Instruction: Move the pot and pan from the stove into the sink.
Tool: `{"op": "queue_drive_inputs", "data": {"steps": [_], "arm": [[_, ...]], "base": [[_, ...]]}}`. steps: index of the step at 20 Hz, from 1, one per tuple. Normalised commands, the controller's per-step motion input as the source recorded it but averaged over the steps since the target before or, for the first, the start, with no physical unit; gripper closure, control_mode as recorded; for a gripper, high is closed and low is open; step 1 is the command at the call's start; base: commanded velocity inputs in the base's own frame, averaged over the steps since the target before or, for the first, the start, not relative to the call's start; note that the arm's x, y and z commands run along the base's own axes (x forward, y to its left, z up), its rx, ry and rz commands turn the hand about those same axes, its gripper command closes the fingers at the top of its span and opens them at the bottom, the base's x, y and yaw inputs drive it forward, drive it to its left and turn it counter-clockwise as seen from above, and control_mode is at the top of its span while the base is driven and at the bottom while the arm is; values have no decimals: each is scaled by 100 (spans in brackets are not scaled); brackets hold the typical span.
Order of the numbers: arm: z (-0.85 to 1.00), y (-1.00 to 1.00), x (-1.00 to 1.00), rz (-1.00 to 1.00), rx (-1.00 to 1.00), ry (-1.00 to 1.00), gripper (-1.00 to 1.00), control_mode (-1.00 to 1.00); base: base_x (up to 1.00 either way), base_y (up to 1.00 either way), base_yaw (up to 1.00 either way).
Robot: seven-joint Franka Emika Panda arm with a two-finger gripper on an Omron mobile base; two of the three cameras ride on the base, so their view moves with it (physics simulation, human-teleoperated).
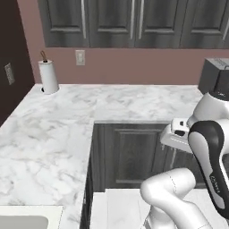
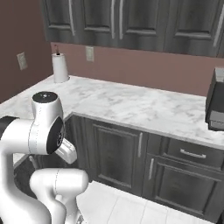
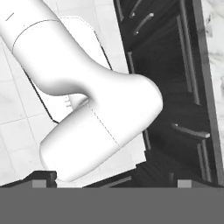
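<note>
White marble L-shaped counter (image 1: 53, 129) veined in soft grey; flat wall (image 1: 143, 67) above it dusty pink-brown with a cream switch plate (image 1: 80, 57). Panelled cabinet doors (image 2: 118, 157) dark charcoal with brushed silver bar handles; white paper-towel roll (image 1: 48, 76) on a brown-topped spindle. Tiled floor (image 2: 118, 205) off-white with faint grey grout lines; pale off-white sink basin (image 1: 27, 219) at the lower left corner

White marble counter (image 1: 67, 129) runs along an L-shaped corner. Paper towel roll (image 1: 48, 76) stands upright near the back wall. Dark base cabinets (image 2: 127, 153) sit below; wall outlet (image 1: 80, 57) above.
</note>
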Motion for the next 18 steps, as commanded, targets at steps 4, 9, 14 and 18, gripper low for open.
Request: {"op": "queue_drive_inputs", "data": {"steps": [4,9,14,18], "arm": [[0,0,0,0,0,0,-100,100],[0,0,0,0,0,0,-100,100],[0,0,0,0,0,0,-100,100],[0,0,0,0,0,0,-100,100]], "base": [[1,-1,-49],[1,-12,-42],[3,-1,-1],[65,10,0]]}}
